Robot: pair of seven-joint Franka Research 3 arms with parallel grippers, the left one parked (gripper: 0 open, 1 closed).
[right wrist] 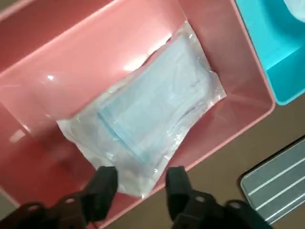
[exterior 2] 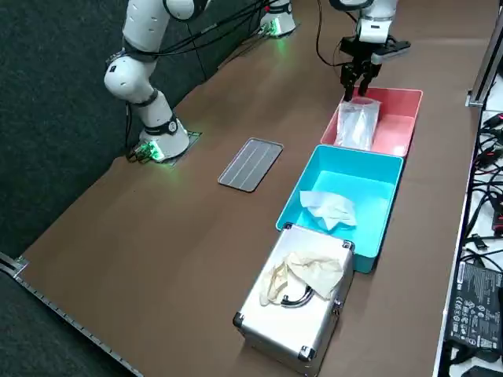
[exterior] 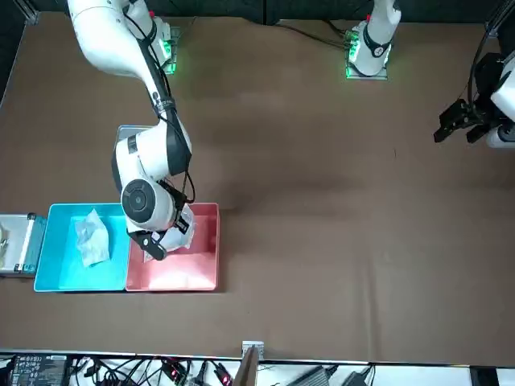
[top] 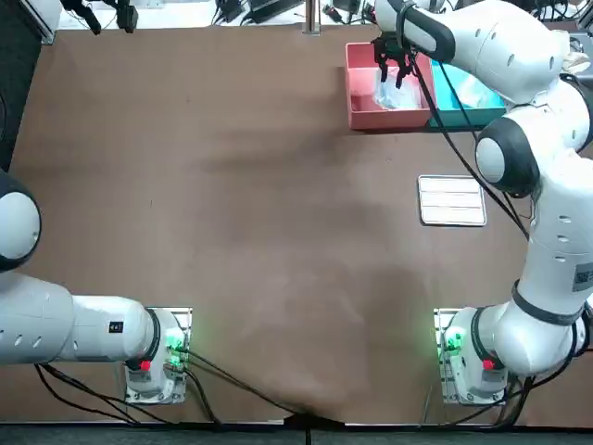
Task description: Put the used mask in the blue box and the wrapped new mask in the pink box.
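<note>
you have the right gripper [exterior 2: 357,85] hanging just over the pink box [exterior 2: 402,118], at the far edge of the counter [top: 232,213] on the robot's right side. the jaws are spread apart and grip nothing. the wrapped new mask [right wrist: 147,114] sits inside the pink box, tilted, with one end up against a wall. in the wrist view a corner of its clear wrapper lies in the gap between the fingertips [right wrist: 106,177], and you can't tell if it touches them. the blue box [exterior 2: 369,177] touches the pink box side by side, and the used mask [exterior 2: 328,208] lies crumpled on its floor. a silver metal case [exterior 2: 291,314] stands against the blue box's other end, with a pale crumpled cloth [exterior 2: 302,271] on its lid. a grey ribbed plate [top: 451,200] lies flat on the counter near the boxes, clear of them.
</note>
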